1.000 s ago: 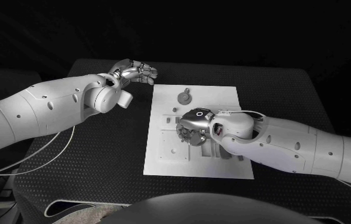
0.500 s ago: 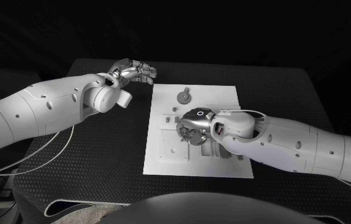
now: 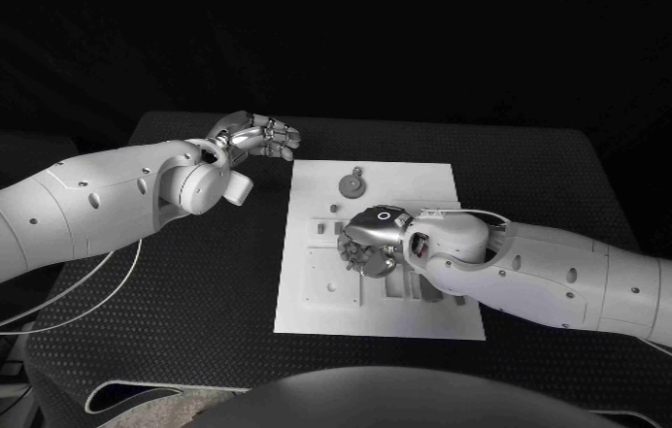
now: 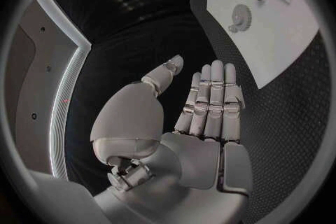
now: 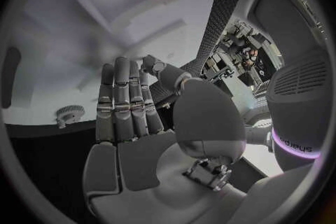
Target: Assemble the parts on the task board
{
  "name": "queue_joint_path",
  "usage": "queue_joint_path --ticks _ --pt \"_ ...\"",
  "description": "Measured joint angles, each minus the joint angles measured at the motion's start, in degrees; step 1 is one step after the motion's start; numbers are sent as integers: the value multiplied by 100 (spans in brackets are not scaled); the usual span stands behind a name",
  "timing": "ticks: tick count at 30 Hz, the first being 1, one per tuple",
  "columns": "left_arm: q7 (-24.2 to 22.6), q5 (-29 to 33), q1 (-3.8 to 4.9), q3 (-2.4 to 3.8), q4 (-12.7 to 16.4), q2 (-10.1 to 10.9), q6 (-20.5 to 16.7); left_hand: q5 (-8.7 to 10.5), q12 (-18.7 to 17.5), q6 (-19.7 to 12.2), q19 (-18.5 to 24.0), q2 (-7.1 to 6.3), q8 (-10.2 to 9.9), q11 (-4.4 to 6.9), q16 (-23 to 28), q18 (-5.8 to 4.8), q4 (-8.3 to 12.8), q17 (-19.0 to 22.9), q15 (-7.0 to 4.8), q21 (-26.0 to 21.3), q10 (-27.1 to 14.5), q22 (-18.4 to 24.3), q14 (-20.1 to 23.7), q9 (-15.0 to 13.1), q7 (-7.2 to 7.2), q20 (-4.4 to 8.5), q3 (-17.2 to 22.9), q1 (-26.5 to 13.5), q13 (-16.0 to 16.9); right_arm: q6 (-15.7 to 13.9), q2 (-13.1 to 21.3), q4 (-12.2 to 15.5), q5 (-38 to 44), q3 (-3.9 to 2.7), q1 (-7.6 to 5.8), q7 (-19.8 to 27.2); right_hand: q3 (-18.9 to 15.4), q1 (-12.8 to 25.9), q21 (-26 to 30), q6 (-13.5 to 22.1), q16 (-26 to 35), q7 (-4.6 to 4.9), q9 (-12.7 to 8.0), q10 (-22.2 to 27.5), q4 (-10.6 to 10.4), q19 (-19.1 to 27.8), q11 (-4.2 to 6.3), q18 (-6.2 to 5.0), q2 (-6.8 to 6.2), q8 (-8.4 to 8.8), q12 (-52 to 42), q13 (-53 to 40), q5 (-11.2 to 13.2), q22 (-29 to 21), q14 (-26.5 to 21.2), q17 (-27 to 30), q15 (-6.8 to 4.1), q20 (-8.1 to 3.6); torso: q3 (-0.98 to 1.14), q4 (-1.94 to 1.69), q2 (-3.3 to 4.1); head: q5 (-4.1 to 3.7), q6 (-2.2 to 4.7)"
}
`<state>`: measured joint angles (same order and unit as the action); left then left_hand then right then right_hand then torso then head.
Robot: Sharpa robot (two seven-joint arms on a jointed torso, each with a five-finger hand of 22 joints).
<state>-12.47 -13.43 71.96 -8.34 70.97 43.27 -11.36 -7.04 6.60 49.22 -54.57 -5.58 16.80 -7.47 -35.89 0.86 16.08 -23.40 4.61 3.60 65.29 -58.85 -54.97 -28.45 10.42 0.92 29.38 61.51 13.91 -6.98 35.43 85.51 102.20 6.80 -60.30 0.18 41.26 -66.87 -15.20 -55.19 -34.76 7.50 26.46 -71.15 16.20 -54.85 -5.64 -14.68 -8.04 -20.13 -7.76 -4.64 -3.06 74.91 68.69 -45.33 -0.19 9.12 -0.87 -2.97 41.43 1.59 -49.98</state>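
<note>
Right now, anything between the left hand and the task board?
Head view: only bare black table between the left hand and the task board; nothing lies there.

Dim room around me, only my white arms and the white rectangular task board (image 3: 376, 253) catch light brightly; wrist views bend at their rims.

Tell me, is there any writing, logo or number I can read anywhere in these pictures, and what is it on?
Dark lettering on the robot's white body beside the purple light ring, in the right wrist view: upside down, it reads 'sharpa'.
Task board, left hand, right hand: no readable text.
</note>
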Motion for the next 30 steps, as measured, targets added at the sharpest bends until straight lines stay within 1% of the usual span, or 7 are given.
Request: queue_joint_path --ticks 2,4,8,9,12,18,30 --pt "1 0 0 0 0 0 1 0 0 0 0 0 0 0 0 0 0 0 0 0 0 0 0 0 0 0 0 0 0 -4 1 3 -9 1 0 0 0 24 0 -45 0 1 10 -33 0 0 34 0 24 -12 -14 -21 0 0 0 -14 0 0 0 0 1 0 -1" --pt "2 0 0 0 -1 0 1 0 0 0 0 0 0 0 0 0 0 0 0 0 0 1 0 0 0 0 0 0 0 -10 2 13 -20 7 5 0 0 28 0 -99 0 -27 29 -127 0 0 43 0 28 -51 -65 -66 0 0 13 -29 -12 0 0 -1 1 0 -1" --pt "6 0 0 0 -5 2 3 0 0 0 0 0 0 0 0 0 0 0 0 0 0 5 0 0 0 0 0 0 0 -33 1 20 -39 10 10 0 0 72 -11 -242 -1 -96 74 -291 0 -71 127 0 77 -151 -149 -140 0 -1 117 -82 -112 -34 0 -1 1 0 -2" --pt "7 0 0 0 -6 2 4 0 0 0 0 0 0 0 0 0 0 -2 0 0 0 5 0 0 0 0 0 0 0 -40 1 22 -43 12 11 0 0 66 -37 -283 -25 -102 95 -320 0 -107 157 0 113 -168 -176 -155 0 -1 138 -98 -133 -44 0 -1 1 0 -2" --pt "10 0 0 0 -6 1 6 0 0 0 0 0 0 0 0 0 0 -6 0 0 0 5 0 0 0 0 0 0 0 -60 -3 30 -55 16 17 1 -2 73 -44 -343 -68 -136 116 -391 2 -158 186 0 137 -200 -198 -196 1 4 190 -147 -180 -92 0 -2 1 0 -2" --pt "15 0 0 0 -7 2 10 0 0 0 0 0 0 0 0 0 0 -11 0 0 0 10 0 0 0 0 0 0 1 -88 -3 51 -68 17 18 12 -8 57 -67 -369 -116 -162 164 -412 8 -208 207 0 180 -211 -220 -231 1 4 217 -186 -194 -104 -2 -3 0 0 -2" --pt "26 0 0 0 -5 6 18 0 0 -21 0 0 0 -20 22 0 0 -24 0 0 -20 17 0 5 21 0 0 0 -5 -115 -13 15 -76 14 17 15 -8 49 -67 -368 -116 -162 167 -411 8 -207 206 0 187 -210 -219 -232 1 3 218 -213 -193 -104 -3 -1 -1 2 -2"
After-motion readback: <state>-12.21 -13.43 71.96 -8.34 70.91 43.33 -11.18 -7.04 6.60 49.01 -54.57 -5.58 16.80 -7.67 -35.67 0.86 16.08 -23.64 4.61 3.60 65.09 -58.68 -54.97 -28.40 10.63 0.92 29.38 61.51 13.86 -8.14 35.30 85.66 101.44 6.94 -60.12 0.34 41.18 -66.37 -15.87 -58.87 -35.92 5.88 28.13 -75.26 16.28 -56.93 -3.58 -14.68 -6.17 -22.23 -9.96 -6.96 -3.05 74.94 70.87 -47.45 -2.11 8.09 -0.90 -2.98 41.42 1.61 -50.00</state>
